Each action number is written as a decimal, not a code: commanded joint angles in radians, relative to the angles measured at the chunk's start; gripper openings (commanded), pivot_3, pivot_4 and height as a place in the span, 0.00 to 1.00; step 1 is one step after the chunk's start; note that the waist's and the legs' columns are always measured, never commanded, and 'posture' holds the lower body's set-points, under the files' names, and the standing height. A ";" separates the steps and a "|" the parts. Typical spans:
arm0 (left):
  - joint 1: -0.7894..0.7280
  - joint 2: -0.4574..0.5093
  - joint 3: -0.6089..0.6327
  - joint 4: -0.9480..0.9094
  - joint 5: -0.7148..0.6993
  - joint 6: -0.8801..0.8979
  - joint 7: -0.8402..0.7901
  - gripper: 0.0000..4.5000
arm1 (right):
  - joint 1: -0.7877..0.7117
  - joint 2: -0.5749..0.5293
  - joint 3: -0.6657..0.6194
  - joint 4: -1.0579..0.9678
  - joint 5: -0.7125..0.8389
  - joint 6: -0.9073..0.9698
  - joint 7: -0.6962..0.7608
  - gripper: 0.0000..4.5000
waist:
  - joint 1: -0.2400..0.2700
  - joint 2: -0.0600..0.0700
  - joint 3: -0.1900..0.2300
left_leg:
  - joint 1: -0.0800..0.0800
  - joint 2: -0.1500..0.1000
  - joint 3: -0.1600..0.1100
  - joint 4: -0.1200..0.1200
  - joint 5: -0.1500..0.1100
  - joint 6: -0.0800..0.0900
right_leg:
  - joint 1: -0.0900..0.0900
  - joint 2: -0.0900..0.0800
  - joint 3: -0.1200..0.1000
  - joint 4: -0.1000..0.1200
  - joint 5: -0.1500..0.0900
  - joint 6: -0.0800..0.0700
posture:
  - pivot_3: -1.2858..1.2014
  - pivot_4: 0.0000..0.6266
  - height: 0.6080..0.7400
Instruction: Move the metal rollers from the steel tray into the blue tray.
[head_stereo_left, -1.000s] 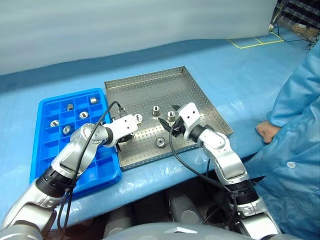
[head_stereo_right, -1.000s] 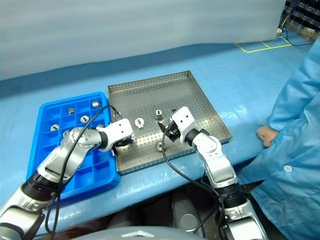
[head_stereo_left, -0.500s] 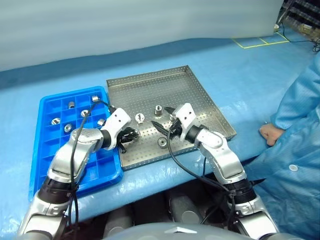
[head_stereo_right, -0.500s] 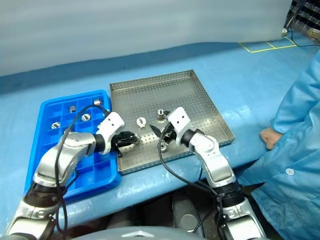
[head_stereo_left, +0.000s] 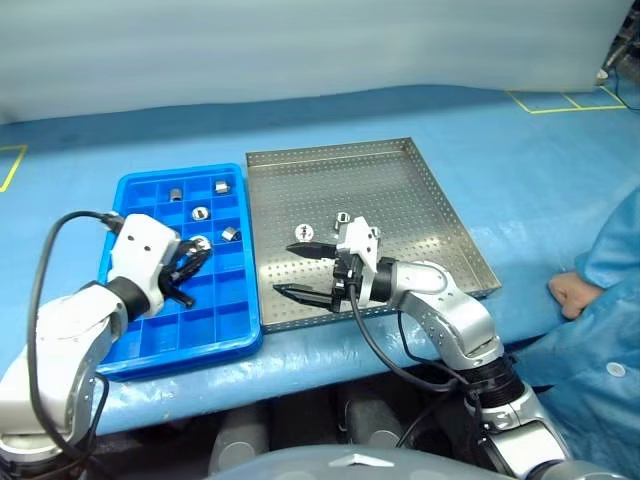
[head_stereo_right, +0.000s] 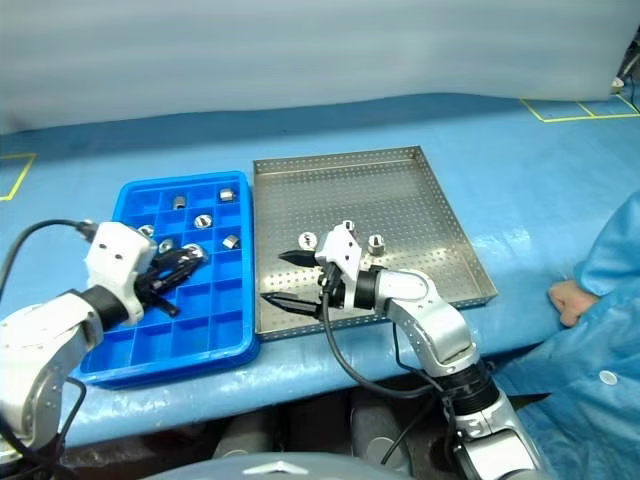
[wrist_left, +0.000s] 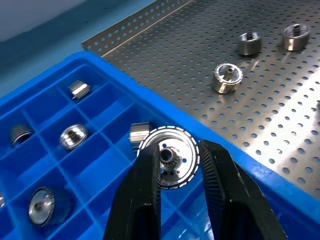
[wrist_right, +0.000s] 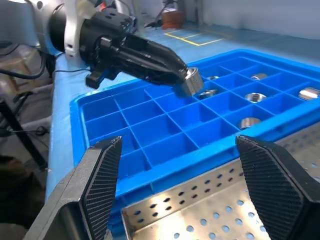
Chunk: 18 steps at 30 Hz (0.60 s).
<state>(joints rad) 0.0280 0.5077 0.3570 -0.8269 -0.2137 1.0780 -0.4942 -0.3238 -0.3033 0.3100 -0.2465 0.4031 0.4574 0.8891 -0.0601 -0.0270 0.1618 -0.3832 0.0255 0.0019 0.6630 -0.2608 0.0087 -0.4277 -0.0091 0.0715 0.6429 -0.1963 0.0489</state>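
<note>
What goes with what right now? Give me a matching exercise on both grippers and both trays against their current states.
Things:
1. left gripper
2. right gripper
3. steel tray
4. blue tray

States:
A. four loose rollers lie on its perforated floor
B. open and empty, over the steel tray's near edge
C. stored rollers sit in several of its compartments
D. shut on a roller, above the compartments

Pairs: 1-D, 2-B, 3-A, 4-C

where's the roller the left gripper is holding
Pinched in the left gripper, the roller is above the blue tray, on the robot's left.
</note>
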 joint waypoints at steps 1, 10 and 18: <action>-0.004 -0.071 0.073 -0.012 0.083 -0.010 0.173 0.18 | -0.018 0.021 0.000 -0.006 0.001 -0.007 -0.017 0.85 | 0.013 -0.001 0.000 | 0.000 0.000 0.000 0.000 0.000 0.000 | 0.000 0.000 0.000 0.000 0.000 0.000 | 0.55 0.24 1.00; -0.005 -0.126 0.032 0.096 0.159 -0.035 0.324 0.18 | -0.021 0.036 -0.008 -0.010 -0.019 -0.010 -0.055 0.85 | 0.046 -0.003 0.000 | 0.000 0.000 0.000 0.000 0.000 0.000 | 0.000 0.000 -0.001 0.000 0.000 0.000 | 0.54 0.24 1.00; -0.003 -0.115 -0.039 0.159 0.169 -0.064 0.331 0.55 | -0.016 0.036 -0.018 -0.021 -0.034 -0.019 -0.099 0.85 | 0.044 -0.003 0.000 | 0.000 0.000 0.002 0.000 0.000 -0.001 | 0.000 0.000 -0.002 0.000 0.000 -0.001 | 0.54 0.24 1.00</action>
<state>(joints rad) 0.0308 0.3878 0.3245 -0.6605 -0.0510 1.0381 -0.1678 -0.3298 -0.2714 0.3131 -0.2370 0.3683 0.4588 0.7996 -0.0164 -0.0304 0.1620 -0.3833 0.0255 0.0042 0.6631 -0.2609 0.0082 -0.4277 -0.0094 0.0696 0.6432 -0.1964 0.0478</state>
